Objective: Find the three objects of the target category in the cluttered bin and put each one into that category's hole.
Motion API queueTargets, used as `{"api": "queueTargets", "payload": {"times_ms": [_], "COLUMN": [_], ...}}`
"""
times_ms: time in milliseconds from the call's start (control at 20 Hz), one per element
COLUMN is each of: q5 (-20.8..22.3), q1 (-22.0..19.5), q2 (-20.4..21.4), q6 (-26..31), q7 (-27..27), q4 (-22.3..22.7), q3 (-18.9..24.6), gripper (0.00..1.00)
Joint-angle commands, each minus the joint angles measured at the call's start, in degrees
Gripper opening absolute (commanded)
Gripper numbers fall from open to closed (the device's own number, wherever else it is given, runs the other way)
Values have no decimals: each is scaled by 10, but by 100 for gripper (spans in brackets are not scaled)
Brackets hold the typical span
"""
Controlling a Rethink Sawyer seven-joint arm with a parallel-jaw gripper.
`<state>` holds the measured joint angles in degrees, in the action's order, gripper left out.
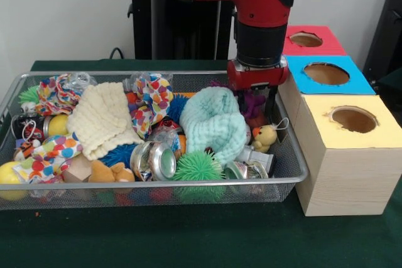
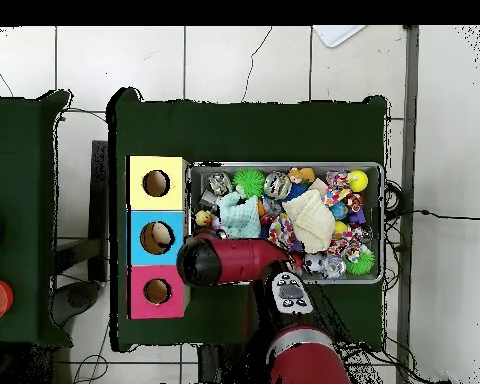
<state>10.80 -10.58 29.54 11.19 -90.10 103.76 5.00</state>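
Duckling [image 1: 265, 137] sits in the bin [image 1: 295, 166] at the end nearest the boxes, just beside a mint cloth [image 1: 215, 120]. Bear [image 1: 110, 171] lies against the front rim, by a blue spiky ball [image 1: 198, 167]. I cannot pick out the tiger. The hand [image 1: 257, 108] hangs inside the bin just behind the duckling; it is spread. The red hole [image 1: 306, 39] is farthest back in the front view, past blue and yellow. The counter [image 1: 188, 236] is dark green cloth, the wall [image 1: 56, 10] pale, the floor [image 2: 234, 60] light tile.
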Motion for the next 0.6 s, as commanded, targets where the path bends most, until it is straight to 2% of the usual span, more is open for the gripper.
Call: {"api": "queueTargets", "payload": {"times_ms": [50,250,600], "q5": [-2,-9,-15], "q1": [14,14,20], "q2": [-65,-69,-72], "q6": [-60,-48,-61], "q7": [-97,-89,-101], "q4": [-28,-44,-35], "q3": [21,23,22], "gripper": [100,100,100]}}
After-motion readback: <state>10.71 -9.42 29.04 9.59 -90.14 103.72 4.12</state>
